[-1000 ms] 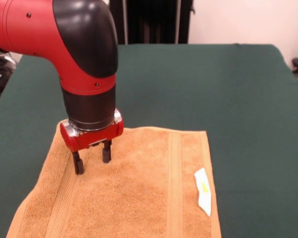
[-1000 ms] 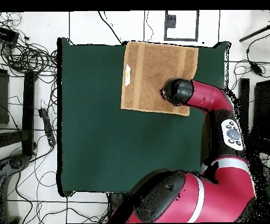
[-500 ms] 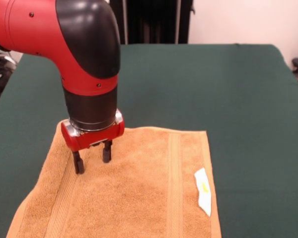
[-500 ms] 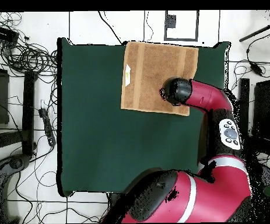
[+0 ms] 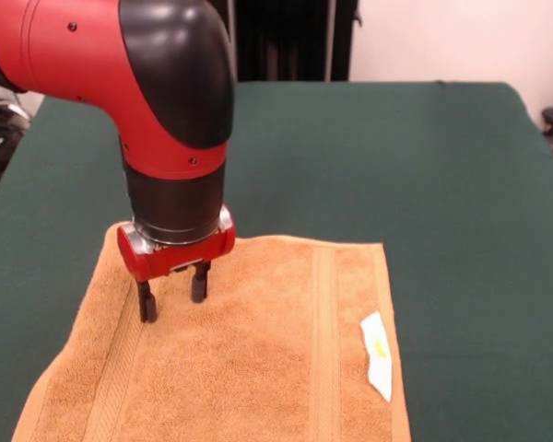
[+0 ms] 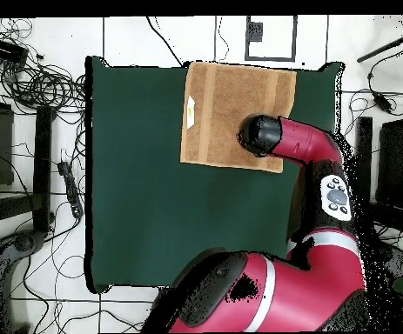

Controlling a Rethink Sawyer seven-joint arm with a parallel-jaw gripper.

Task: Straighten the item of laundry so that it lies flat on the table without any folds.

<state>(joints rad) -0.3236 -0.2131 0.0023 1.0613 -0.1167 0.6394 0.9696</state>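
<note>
1. Counter [image 5: 424,157]: dark green cloth; cables on the tiled floor [image 6: 30,87] at overhead left.
2. Towel [image 5: 258,368]: flat, lower left; white tag [image 5: 377,368], writing unreadable.
3. Tool [image 5: 172,299]: released, empty, tips at towel.

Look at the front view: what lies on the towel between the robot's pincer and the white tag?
Only bare towel, crossed by one woven band. Nothing else lies between the pincer and the tag in the front view.
</note>
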